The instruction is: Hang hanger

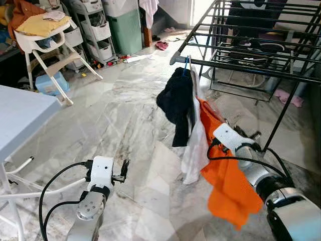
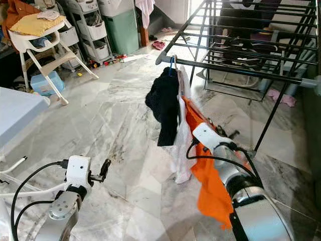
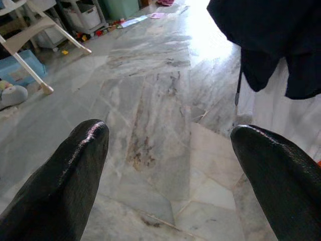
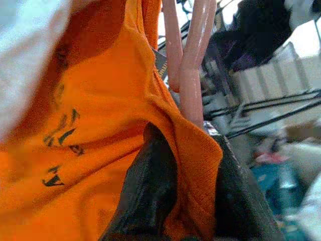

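Orange cloth bunches between the black fingers (image 4: 150, 186) of your right pincer (image 4: 188, 196), which is clamped on the orange shirt (image 1: 228, 186) at its upper edge, just below the pink hanger (image 4: 193, 75) that carries it. You hold it there, I judge, so the garment and hanger travel together toward the black drying rack (image 1: 261, 68) while the hook end stays free above the grip. The shirt hangs low from the right arm, beside a white garment (image 1: 195, 150) and a black garment (image 1: 175, 100) that hang from the rack's near rail on a blue hook (image 1: 186, 65). The shirt looks limp, creased, with dark lettering on its front. The hanger is thin pale-pink plastic, its arms rising out of the collar; you cannot tell whether its hook has reached the rail. Your left pincer (image 3: 168, 165) hangs idle over the marble floor (image 1: 125, 115), fingers spread wide and empty
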{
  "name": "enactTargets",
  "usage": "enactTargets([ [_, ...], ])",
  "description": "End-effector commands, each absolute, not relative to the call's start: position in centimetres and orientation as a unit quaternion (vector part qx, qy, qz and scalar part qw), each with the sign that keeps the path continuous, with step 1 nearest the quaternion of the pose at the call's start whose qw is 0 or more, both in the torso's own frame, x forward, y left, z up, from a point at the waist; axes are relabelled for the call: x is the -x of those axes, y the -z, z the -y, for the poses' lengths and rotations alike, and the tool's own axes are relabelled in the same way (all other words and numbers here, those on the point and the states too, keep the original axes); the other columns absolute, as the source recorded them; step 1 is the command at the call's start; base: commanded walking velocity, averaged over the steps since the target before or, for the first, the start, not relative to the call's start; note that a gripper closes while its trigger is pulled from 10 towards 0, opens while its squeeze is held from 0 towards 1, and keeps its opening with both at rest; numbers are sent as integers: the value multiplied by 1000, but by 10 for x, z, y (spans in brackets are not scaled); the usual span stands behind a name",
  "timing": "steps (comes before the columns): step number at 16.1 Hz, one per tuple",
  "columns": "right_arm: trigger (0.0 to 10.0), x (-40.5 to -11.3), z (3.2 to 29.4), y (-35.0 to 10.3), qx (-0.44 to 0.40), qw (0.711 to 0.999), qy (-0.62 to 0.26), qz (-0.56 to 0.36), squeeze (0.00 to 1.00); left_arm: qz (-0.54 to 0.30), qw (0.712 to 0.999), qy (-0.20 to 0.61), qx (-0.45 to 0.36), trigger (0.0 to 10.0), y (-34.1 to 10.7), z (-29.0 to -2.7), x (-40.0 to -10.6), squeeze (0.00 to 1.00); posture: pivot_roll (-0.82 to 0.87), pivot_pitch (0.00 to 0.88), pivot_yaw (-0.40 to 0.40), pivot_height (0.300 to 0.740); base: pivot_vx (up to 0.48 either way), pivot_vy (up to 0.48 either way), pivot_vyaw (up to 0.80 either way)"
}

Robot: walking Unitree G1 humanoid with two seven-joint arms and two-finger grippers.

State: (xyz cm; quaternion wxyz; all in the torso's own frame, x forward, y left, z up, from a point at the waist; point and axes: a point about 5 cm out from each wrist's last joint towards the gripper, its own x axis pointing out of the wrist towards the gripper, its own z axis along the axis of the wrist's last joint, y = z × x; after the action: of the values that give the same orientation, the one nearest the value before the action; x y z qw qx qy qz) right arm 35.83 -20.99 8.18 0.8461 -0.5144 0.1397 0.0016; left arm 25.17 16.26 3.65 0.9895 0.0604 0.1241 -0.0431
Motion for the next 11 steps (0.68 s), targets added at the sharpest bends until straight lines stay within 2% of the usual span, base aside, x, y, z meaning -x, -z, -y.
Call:
enactTargets([
  [1, 10000, -370, 205, -101, 548, 830, 20, -100, 0, -123, 990, 47, -59, 10000, -39, -163, -253, 0, -28, 8, 80, 740, 0, 0, 0],
  [7, 10000, -363, 216, -90, 560, 816, 31, -138, 0, -124, 989, 54, -54, 10000, -40, -162, -251, 0, -17, 7, 76, 740, 0, 0, 0],
  [8, 10000, -360, 227, -90, 565, 809, 55, -155, 0, -125, 989, 55, -54, 10000, -39, -162, -251, 0, -20, 8, 77, 740, 0, 0, 0],
  [11, 10000, -357, 247, -93, 546, 816, 92, -168, 0, -125, 989, 59, -53, 10000, -39, -160, -251, 0, -23, 8, 79, 740, 0, 0, 0],
])
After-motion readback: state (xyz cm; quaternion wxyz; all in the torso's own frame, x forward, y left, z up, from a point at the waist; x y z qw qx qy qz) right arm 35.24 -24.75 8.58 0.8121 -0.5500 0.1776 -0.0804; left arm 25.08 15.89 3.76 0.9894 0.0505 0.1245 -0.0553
